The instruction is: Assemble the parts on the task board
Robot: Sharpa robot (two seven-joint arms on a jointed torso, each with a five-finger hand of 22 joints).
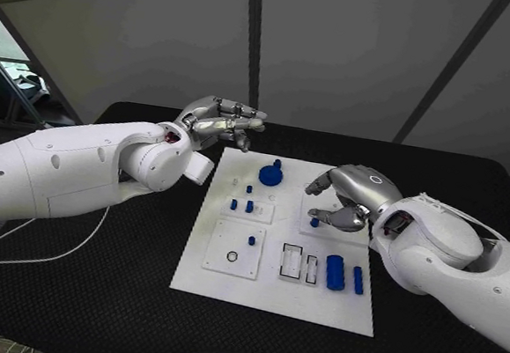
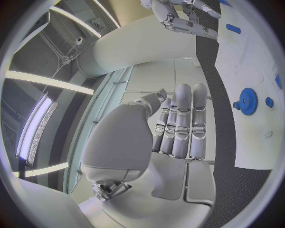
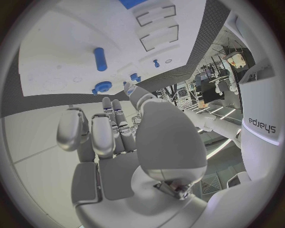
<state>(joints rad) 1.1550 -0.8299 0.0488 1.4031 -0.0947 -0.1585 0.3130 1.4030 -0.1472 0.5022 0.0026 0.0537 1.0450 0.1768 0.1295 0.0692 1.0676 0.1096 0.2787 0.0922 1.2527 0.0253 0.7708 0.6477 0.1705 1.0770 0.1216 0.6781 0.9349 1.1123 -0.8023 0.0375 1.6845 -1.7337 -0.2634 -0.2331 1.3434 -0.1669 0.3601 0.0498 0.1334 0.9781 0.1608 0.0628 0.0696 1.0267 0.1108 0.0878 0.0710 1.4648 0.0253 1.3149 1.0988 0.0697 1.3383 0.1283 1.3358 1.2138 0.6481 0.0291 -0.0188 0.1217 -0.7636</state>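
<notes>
The white task board (image 1: 274, 298) lies in the middle of the black table. On its far end stands a blue gear (image 1: 271, 175), with small blue pegs (image 1: 242, 204) just in front of it. A blue cylinder (image 1: 335, 272) and a blue bar (image 1: 357, 280) lie near the right edge. My left hand (image 1: 222, 121) hovers above the board's far left corner, fingers side by side (image 2: 181, 126), holding nothing. My right hand (image 1: 344, 200) hangs over the board's right part with fingers half curled and empty (image 3: 113, 137). A small blue peg (image 1: 315, 221) sits by its fingertips. The gear (image 2: 247, 100) also shows in the left wrist view.
A raised white block (image 1: 235, 249) with a ring-shaped hole and two black-rimmed rectangular slots (image 1: 292, 262) occupy the board's near half. A white cable (image 1: 65, 248) runs over the table's left side. Bare black table (image 1: 83, 303) surrounds the board.
</notes>
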